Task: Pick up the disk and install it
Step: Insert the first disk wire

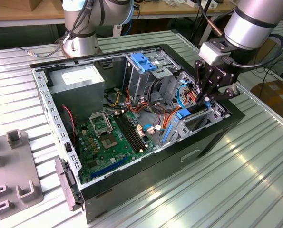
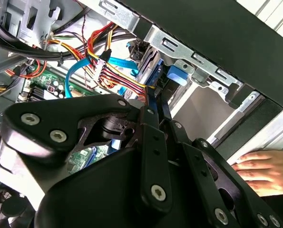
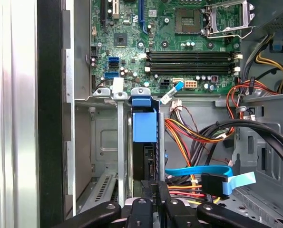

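Fingers (image 3: 156,199) of the gripper (image 1: 205,100) stand nearly together, and we see them pinch the thin upper edge of the disk (image 3: 144,142), which stands on edge in the drive bay (image 3: 101,142) at the case's (image 1: 179,156) corner toward the exterior view's right. We make out its blue bracket (image 3: 144,121) in the first wrist view, just beside the green motherboard (image 1: 110,140). Coloured cables (image 2: 108,66) run close by. We also see a person's hand (image 2: 265,171) resting outside the case in the second wrist view.

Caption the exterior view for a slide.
Robot claw reaching into the drive bay of an open computer case, motherboard exposed.
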Controlling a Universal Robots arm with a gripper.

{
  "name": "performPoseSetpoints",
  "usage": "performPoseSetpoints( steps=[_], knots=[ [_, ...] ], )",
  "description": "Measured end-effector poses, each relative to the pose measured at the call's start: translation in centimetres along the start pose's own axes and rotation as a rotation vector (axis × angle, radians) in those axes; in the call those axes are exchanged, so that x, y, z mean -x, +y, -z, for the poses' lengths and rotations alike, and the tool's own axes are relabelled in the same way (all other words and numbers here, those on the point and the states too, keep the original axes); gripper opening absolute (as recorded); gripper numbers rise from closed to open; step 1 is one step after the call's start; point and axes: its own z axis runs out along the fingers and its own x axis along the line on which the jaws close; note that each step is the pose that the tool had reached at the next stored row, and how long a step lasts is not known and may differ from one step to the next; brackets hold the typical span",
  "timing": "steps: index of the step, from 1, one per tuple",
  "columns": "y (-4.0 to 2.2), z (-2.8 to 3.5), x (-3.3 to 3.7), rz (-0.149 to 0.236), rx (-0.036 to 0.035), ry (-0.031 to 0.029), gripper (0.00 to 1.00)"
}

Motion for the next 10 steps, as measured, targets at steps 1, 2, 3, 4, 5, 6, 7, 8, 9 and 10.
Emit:
performPoseSetpoints(
  steps=[1, 2, 3, 4, 5, 6, 7, 8, 9, 10],
  knots=[
    [0.00, -0.05, 0.00, 0.000, 0.0001, -0.0006, 0.16],
    [0.00, -0.09, 0.00, 0.000, 0.0001, -0.0007, 0.16],
    [0.00, -0.15, 0.00, 0.000, 0.0001, -0.0011, 0.16],
    [0.00, -0.20, -0.01, 0.000, 0.0001, -0.0015, 0.16],
    [0.00, -0.28, -0.01, 0.000, 0.0001, -0.0019, 0.16],
    [0.01, -0.50, -0.02, 0.000, 0.0004, -0.0030, 0.16],
    [0.01, -0.73, -0.03, 0.000, 0.0012, -0.0025, 0.16],
    [0.01, -0.75, -0.03, 0.000, 0.0012, -0.0027, 0.16],
    [0.01, -0.78, -0.03, 0.000, 0.0013, -0.0032, 0.16],
    [0.01, -0.80, -0.02, 0.000, 0.0012, -0.0036, 0.16]
  ],
)
